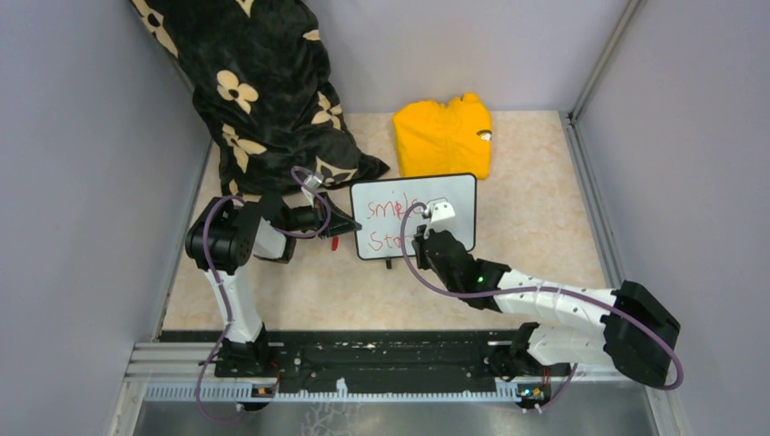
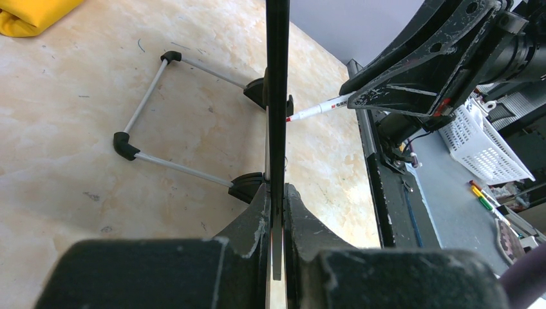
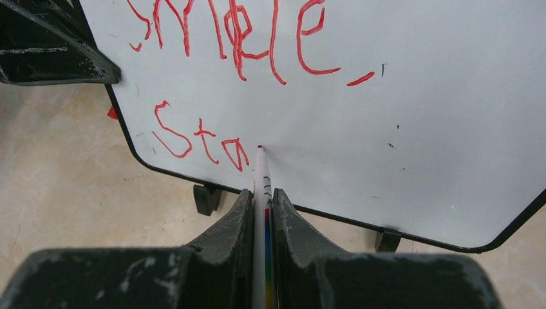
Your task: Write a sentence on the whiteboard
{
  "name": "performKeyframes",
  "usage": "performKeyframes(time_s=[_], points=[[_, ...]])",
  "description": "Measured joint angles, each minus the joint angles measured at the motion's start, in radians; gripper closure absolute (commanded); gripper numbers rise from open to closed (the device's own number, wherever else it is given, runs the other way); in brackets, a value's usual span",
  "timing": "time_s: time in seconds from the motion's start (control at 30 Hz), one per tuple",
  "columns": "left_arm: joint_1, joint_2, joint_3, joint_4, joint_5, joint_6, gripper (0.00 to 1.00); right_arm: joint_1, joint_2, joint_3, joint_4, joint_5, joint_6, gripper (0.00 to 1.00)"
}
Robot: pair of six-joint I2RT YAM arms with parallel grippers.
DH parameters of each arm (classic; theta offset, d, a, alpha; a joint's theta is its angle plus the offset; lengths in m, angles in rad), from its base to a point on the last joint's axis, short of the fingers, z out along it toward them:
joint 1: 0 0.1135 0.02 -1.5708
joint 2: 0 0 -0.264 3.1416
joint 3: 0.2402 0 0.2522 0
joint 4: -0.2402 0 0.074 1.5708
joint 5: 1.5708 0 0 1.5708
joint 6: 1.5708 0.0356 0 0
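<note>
The whiteboard (image 1: 454,195) stands tilted on its wire stand (image 2: 147,98) in the middle of the table. My left gripper (image 1: 346,221) is shut on the board's left rim, which shows edge-on (image 2: 277,77) between its jaws (image 2: 277,191). My right gripper (image 3: 261,193) is shut on a slim white marker (image 3: 261,174), and the marker's red tip touches the board. The sentence (image 3: 232,38) is in red: "Smile," on the top line and "Sta" (image 3: 199,138) below, with the tip just right of the last letter. From above, the right gripper (image 1: 420,240) covers part of the writing.
A folded yellow garment (image 1: 443,136) lies behind the board. A black cloth with cream flowers (image 1: 263,91) hangs at the back left. A small red piece (image 1: 334,243) lies on the table by the left gripper. Grey walls enclose three sides. A white basket (image 2: 489,148) sits off the table.
</note>
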Motion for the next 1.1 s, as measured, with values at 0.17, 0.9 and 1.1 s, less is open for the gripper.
performKeyframes(time_s=[0.17, 0.9, 1.1], points=[[0.000, 0.000, 0.000, 0.000, 0.000, 0.000, 1.00, 0.000, -0.002, -0.005, 0.000, -0.001, 0.014, 1.00], [0.000, 0.000, 0.001, -0.001, 0.000, 0.000, 1.00, -0.004, -0.091, -0.020, -0.031, 0.004, 0.034, 1.00], [0.000, 0.000, 0.001, -0.001, 0.000, 0.000, 1.00, -0.016, -0.083, 0.006, -0.027, 0.022, 0.035, 1.00]])
